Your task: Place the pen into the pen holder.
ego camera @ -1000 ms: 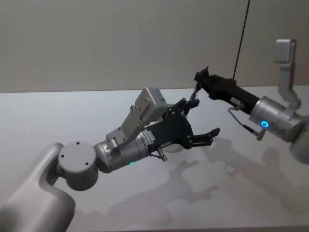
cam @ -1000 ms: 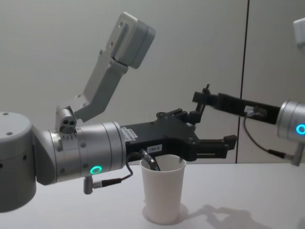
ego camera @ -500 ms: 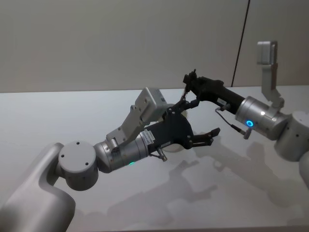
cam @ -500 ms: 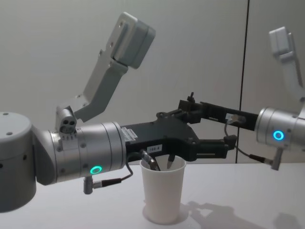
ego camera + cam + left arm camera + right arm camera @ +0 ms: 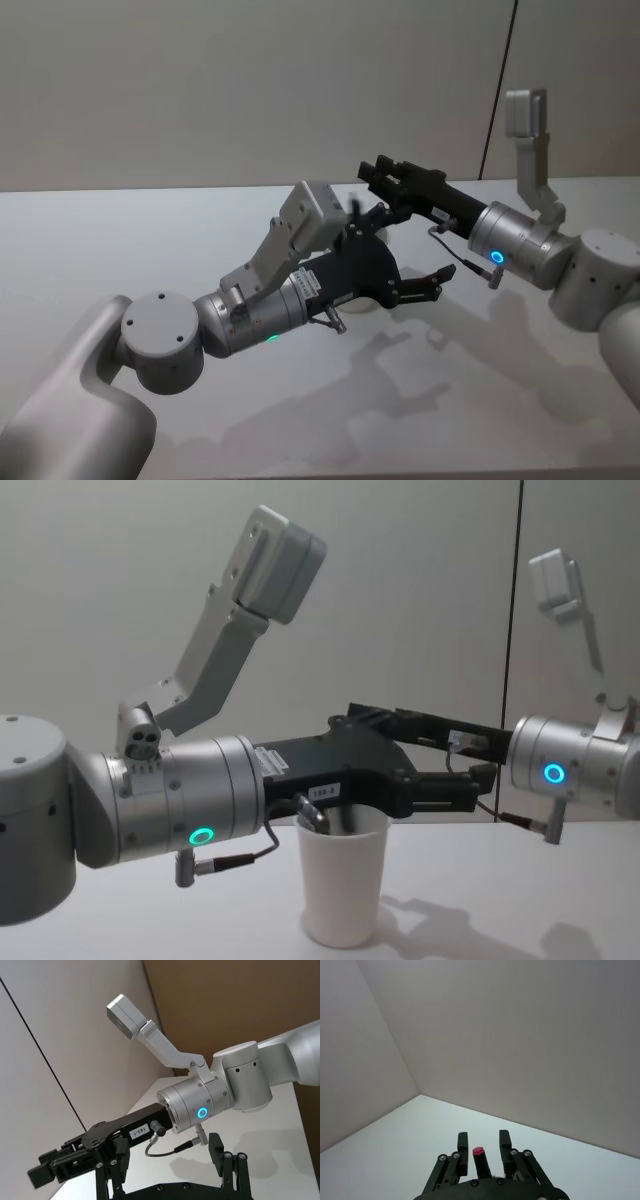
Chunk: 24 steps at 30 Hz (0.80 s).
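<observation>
Pen holder: the white paper cup (image 5: pixel 343 880) stands upright on the white desk (image 5: pixel 470 900), near the middle of it; in the head view we glimpse it (image 5: pixel 363 303) under the left arm.

Left gripper: the left gripper (image 5: pixel 440 790) hangs level just above and behind the cup's rim, its fingers spread wide with nothing between them.

Right gripper: the right gripper (image 5: pixel 376 174) reaches in from the right, above the left gripper's black body. In the right wrist view its fingers (image 5: pixel 463 1144) stand narrowly apart either side of a red-capped pen (image 5: pixel 479 1156), so we judge it has just let go of the pen.

Key relation: we judge the cup lies below the right gripper and a little nearer the robot, so the pen needs its long axis upright to drop into the mouth.

Nearer arm: the left gripper is closer to the cup.

Hard to make out: the pen's barrel is hidden; a dark tip at the cup's rim (image 5: pixel 318 820) may be another pen or a cable end, we cannot tell.
</observation>
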Motion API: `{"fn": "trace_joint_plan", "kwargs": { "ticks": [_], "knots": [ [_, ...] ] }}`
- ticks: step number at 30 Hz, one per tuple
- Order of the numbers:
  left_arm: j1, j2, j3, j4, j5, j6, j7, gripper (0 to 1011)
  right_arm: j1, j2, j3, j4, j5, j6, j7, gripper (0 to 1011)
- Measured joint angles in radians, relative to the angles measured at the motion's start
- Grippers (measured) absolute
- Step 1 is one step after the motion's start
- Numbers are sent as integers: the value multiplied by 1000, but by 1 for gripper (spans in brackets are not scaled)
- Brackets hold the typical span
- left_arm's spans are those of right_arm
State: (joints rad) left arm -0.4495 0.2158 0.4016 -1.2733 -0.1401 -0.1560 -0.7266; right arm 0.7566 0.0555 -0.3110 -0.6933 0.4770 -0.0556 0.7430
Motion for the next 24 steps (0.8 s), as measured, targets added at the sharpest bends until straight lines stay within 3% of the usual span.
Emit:
{"fn": "trace_joint_plan", "kwargs": {
  "ticks": [8,13,17,19,24],
  "knots": [
    [0,0,0,0,0,0,0,1003,10,-6,-9,18,-10,-8,-4,566],
    [0,0,0,0,0,0,0,1003,14,-8,-13,25,-13,-12,-5,765],
    [0,0,0,0,0,0,0,1003,16,-10,-15,29,-15,-13,-6,845],
    [0,0,0,0,0,0,0,1003,17,-10,-16,31,-16,-14,-6,942],
    [0,0,0,0,0,0,0,1003,18,-11,-17,33,-18,-15,-7,1001]
  ]
}}
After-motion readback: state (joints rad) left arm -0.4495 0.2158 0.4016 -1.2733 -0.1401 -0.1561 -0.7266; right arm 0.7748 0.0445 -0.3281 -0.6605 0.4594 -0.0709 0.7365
